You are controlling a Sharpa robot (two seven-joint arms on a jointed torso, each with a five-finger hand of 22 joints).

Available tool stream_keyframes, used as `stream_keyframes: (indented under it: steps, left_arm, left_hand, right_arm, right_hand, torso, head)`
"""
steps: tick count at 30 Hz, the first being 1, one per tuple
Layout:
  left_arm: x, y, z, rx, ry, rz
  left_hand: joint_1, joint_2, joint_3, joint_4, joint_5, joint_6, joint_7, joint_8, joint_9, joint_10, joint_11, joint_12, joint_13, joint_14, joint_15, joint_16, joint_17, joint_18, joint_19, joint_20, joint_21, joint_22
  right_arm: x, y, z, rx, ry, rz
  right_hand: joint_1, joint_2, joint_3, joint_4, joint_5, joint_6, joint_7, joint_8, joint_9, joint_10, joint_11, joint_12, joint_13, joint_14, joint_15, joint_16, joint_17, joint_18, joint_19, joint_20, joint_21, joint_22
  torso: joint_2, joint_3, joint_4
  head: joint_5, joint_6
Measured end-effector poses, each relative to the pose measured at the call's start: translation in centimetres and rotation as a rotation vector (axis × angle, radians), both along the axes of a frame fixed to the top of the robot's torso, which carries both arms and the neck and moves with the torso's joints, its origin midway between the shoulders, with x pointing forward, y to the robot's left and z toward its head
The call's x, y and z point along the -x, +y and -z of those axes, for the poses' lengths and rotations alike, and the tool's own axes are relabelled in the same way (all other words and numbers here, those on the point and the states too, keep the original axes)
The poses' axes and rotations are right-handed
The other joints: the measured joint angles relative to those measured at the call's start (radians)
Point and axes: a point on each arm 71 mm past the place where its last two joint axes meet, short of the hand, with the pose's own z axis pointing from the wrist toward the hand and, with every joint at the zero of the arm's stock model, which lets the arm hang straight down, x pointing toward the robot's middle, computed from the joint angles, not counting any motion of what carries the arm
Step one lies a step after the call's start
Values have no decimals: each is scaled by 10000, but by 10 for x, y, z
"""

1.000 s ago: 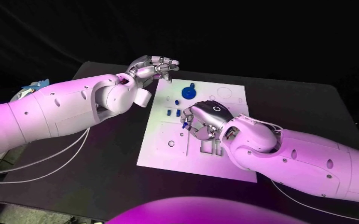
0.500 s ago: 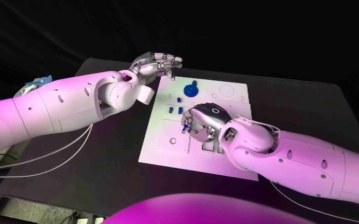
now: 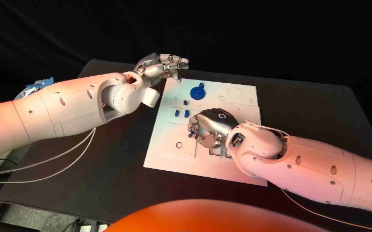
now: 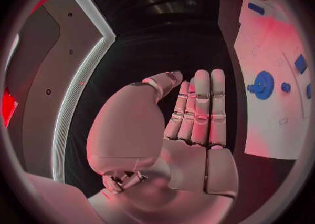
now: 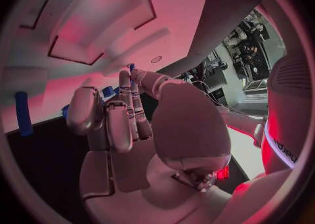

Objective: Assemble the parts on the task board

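A white task board (image 3: 174,151) lay in the middle of a black desk (image 3: 108,178). The right hand (image 3: 209,127) rested low over the board's centre, fingers curled together around a small blue part (image 3: 191,133) at its fingertips. The left hand (image 3: 161,65) hovered above the desk just off the board's far left corner, fingers straight and close together, holding nothing. A round blue part with a knob (image 3: 198,92) sat near the board's far edge. Three small blue pieces (image 3: 180,113) stood between that round part and the right hand.
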Motion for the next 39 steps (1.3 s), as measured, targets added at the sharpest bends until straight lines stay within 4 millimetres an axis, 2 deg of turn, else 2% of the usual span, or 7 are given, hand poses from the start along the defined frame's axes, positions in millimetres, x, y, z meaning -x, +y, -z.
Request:
stream_keyframes:
  steps: [24,38,39]
  left_arm:
    - [0,0,0,-10,24,8]
    - [0,0,1,-25,51,5]
    - [0,0,1,-26,53,5]
  left_hand:
    - [0,0,0,0,0,0,0,0,0,-38,38,0,-11,0,0,0,-8,0,0,0,-43,-11]
    - [1,-1,0,0,0,0,0,0,0,-37,37,0,-10,0,0,0,-7,0,0,0,-42,-11]
    - [1,0,0,0,0,0,0,0,0,-37,37,0,-10,0,0,0,-6,1,0,0,-42,-11]
  right_arm:
    - [-1,6,4,205,-162,-70]
    - [0,8,5,384,-60,-219]
    - [0,8,6,388,-61,-214]
  right_hand:
    - [-77,-41,-34,33,-3,-48,-12,-50,11,0,1,-38,-1,0,0,0,1,0,0,0,0,-3]
    - [-285,-129,-172,59,-6,-18,26,-59,34,32,36,-135,-29,0,1,0,41,1,-1,0,0,4]
    - [-358,-147,-205,92,-5,-97,85,-106,28,-23,91,-204,-41,0,0,0,57,1,-1,0,0,4]
  torso:
    - [6,-5,2]
    - [-4,-8,-4]
    - [-5,-8,-5]
  head:
    - [-5,-22]
    - [-13,-55]
    - [-13,-55]
